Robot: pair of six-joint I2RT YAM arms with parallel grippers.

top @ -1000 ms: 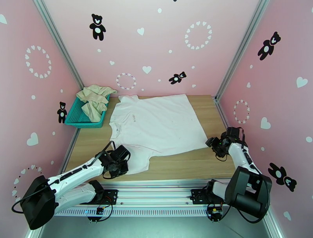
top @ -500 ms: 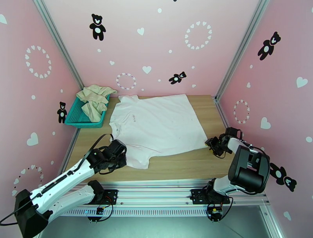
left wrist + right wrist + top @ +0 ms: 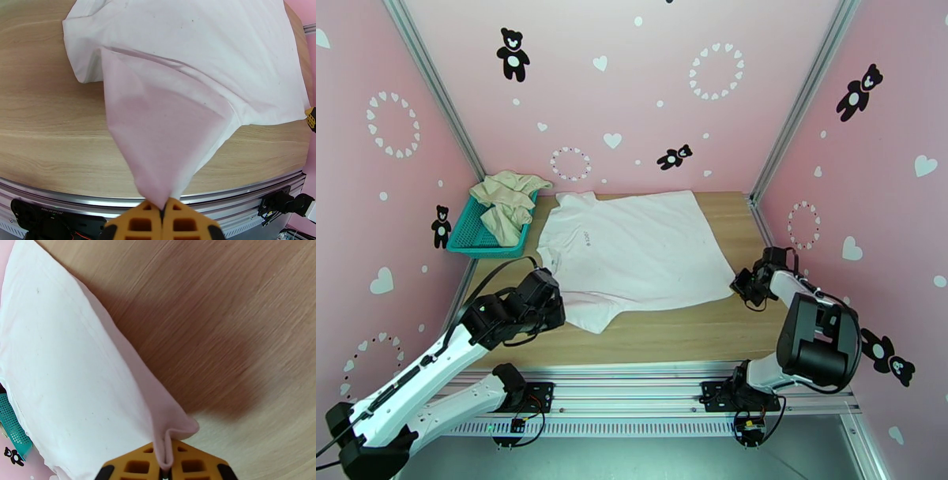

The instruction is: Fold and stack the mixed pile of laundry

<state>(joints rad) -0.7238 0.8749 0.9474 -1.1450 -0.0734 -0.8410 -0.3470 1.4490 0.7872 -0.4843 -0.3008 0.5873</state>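
Note:
The white T-shirt [image 3: 636, 249] lies spread across the wooden table [image 3: 687, 331], a tiny dark chest mark near its collar. My left gripper [image 3: 553, 308] is shut on the shirt's near-left sleeve, lifting it off the table; the cloth [image 3: 166, 146] hangs in a cone from the orange fingers [image 3: 138, 225]. At the table's right side my right gripper [image 3: 743, 286] is shut on the shirt's near-right hem corner [image 3: 173, 425], pinched between its fingers [image 3: 197, 465]. The cream-beige garment [image 3: 505, 201] is bunched in the basket at the back left.
The teal mesh basket [image 3: 478, 241] sits at the table's far-left corner, and its edge [image 3: 12, 423] shows in the right wrist view. Pink walls enclose the table on three sides. Bare wood lies along the near edge, above the metal rail [image 3: 632, 371].
My left gripper has risen and drawn back-left with the sleeve, lifting it off the table. The right gripper has moved slightly farther back along the right edge with the hem corner.

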